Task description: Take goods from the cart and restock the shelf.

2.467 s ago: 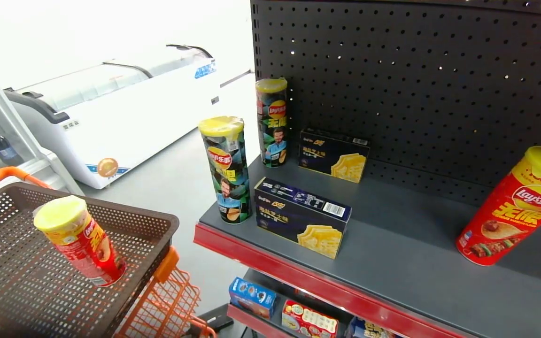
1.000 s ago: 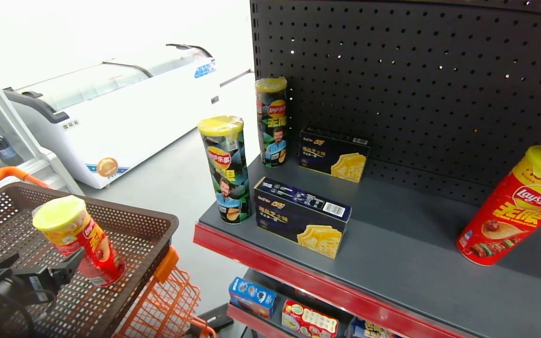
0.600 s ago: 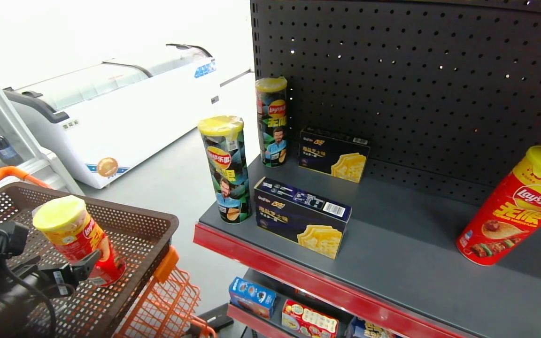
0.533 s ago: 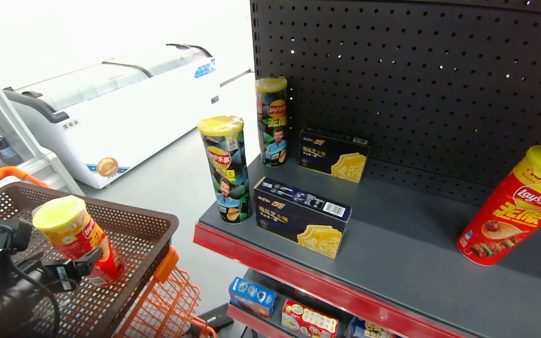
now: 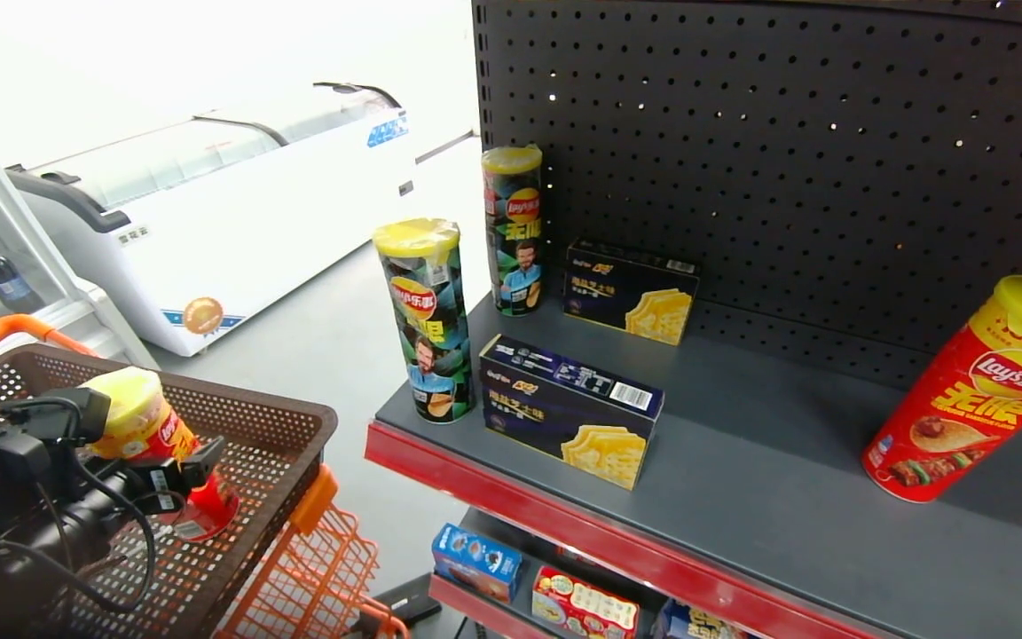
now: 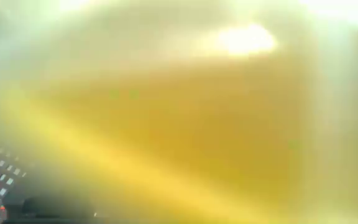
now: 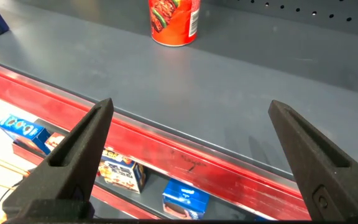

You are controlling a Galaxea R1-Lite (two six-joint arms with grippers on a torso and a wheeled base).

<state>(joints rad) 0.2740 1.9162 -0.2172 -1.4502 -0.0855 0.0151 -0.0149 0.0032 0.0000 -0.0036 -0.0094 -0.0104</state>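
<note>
A red chip can with a yellow lid (image 5: 169,435) stands tilted in the brown cart basket (image 5: 298,413) at the lower left. My left gripper (image 5: 156,448) is open and straddles the can at mid height; one finger (image 5: 206,451) shows at the can's right side. In the left wrist view the can (image 6: 197,124) sits right against the lens as a yellow blur. My right gripper (image 7: 190,106) is open and empty, hanging over the front edge of the grey shelf (image 7: 241,81). A matching red can (image 5: 963,408) stands at the shelf's right end, its base (image 7: 174,22) in the right wrist view.
On the shelf (image 5: 742,479) stand two dark chip cans (image 5: 427,319) (image 5: 514,231) and two dark boxes (image 5: 569,413) (image 5: 631,293); bare room lies between boxes and red can. Pegboard backs it. Small packs (image 5: 582,603) fill the lower shelf. A white freezer (image 5: 236,213) stands behind.
My left arm has come down into the basket and closed in on the red can, from beside it to around it. The can and the shelf goods have stayed put.
</note>
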